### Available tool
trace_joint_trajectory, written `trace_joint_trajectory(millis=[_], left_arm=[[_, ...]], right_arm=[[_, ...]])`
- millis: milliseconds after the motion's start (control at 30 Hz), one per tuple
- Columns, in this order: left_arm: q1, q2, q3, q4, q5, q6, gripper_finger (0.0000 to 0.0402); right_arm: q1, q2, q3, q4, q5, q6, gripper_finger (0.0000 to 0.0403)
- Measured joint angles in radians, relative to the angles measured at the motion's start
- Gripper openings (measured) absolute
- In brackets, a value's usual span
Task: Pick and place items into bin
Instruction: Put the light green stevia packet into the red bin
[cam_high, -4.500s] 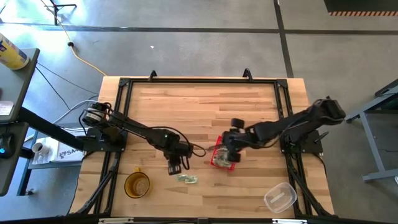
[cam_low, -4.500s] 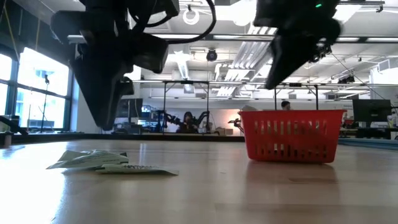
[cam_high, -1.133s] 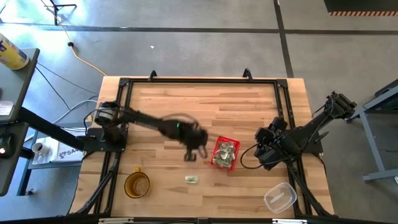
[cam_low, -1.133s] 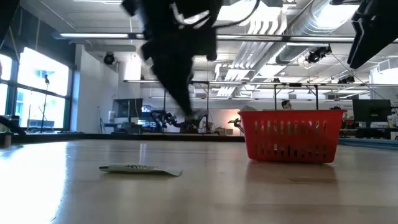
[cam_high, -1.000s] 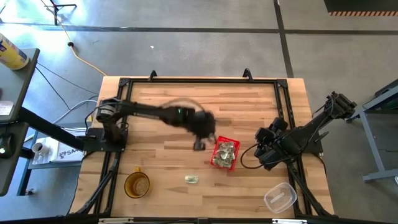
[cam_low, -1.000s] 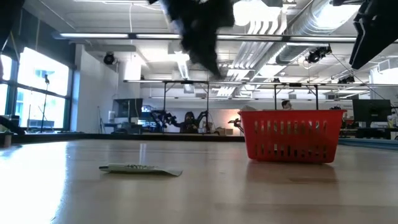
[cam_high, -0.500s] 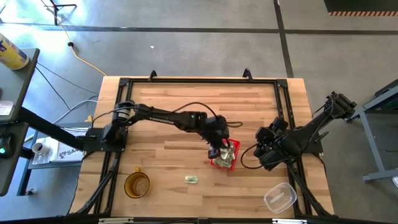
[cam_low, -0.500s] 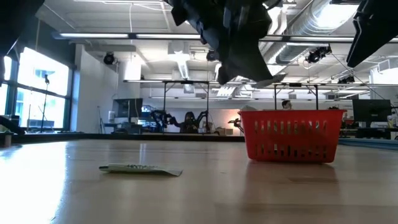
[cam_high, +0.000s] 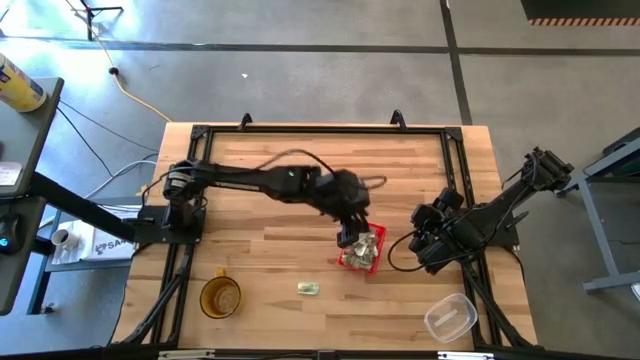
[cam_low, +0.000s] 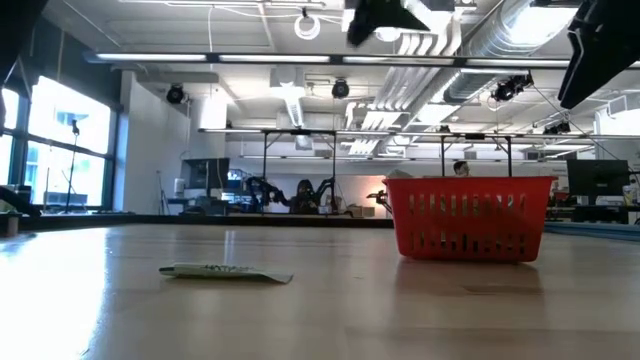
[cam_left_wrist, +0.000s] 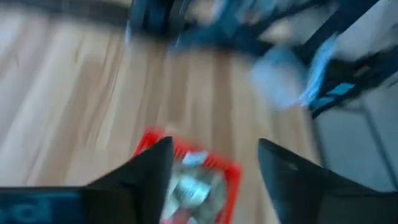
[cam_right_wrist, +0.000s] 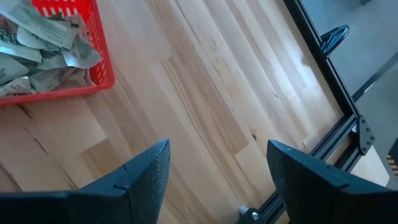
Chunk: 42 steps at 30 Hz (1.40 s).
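The red bin (cam_high: 352, 264) stands right of the table's middle, with several pale green-and-white packets (cam_right_wrist: 37, 37) piled inside it. One more packet (cam_high: 307, 288) lies flat on the wood nearer the front edge, also seen in the low view (cam_low: 225, 271). My left gripper (cam_high: 350, 237) hangs open above the bin's left part. Its wrist view looks down between the empty fingers (cam_left_wrist: 214, 146) onto the bin (cam_left_wrist: 230, 167). My right gripper (cam_high: 425, 245) waits open to the bin's right, its fingers (cam_right_wrist: 217, 165) over bare wood.
An amber round cup (cam_high: 220, 297) stands near the front left. A clear plastic container (cam_high: 450, 318) sits at the front right. A black frame (cam_high: 320, 130) runs around the tabletop. Bare wood lies between the loose packet and the bin.
My left gripper has swung from the table's middle toward the right, over the bin, with a packet showing at its fingertips half a second ago. It has since risen. Now no packet shows between its fingers. The loose packet on the wood has stayed put.
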Motion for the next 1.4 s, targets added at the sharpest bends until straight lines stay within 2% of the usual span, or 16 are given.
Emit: trace_joint_trajectory(millis=[167,300,433,633,733,800,867,933,1167,1400], left_arm=[[-0.001,-0.043,0.201,-0.127,0.011,0.001,0.0341],[-0.001,-0.037,0.309,-0.36,-0.003,0.052,0.0373],[-0.008,-0.037,0.287,-0.541,0.01,0.036,0.0383],[-0.109,-0.035,0.068,-0.644,0.113,-0.002,0.0374],[-0.181,-0.034,-0.068,-0.592,0.147,-0.024,0.0369],[-0.213,-0.033,-0.16,-0.483,0.2,-0.091,0.0367],[-0.217,-0.037,-0.219,-0.374,0.262,-0.15,0.0367],[-0.209,-0.05,-0.248,-0.332,0.264,-0.16,0.0367],[-0.246,-0.041,-0.303,-0.197,0.149,-0.094,0.0351],[-0.304,-0.039,-0.465,0.036,0.079,-0.103,0.034]], right_arm=[[0.0,0.0,0.0,-0.004,-0.014,0.002,0.0259],[0.0,0.0,0.0,-0.005,-0.008,0.002,0.0259],[0.0,0.0,0.0,-0.005,0.002,-0.009,0.0259],[0.0,0.0,0.0,-0.005,0.003,-0.015,0.0259],[0.0,0.0,0.0,-0.005,0.004,-0.016,0.0259],[0.0,0.0,0.0,-0.005,0.004,-0.016,0.0259],[0.0,0.0,0.0,-0.005,0.003,-0.027,0.0259],[0.0,0.0,0.0,-0.005,0.001,-0.045,0.0259],[0.0,0.0,0.0,-0.006,-0.014,-0.068,0.0259],[0.0,0.0,0.0,-0.006,-0.024,-0.069,0.0259]])
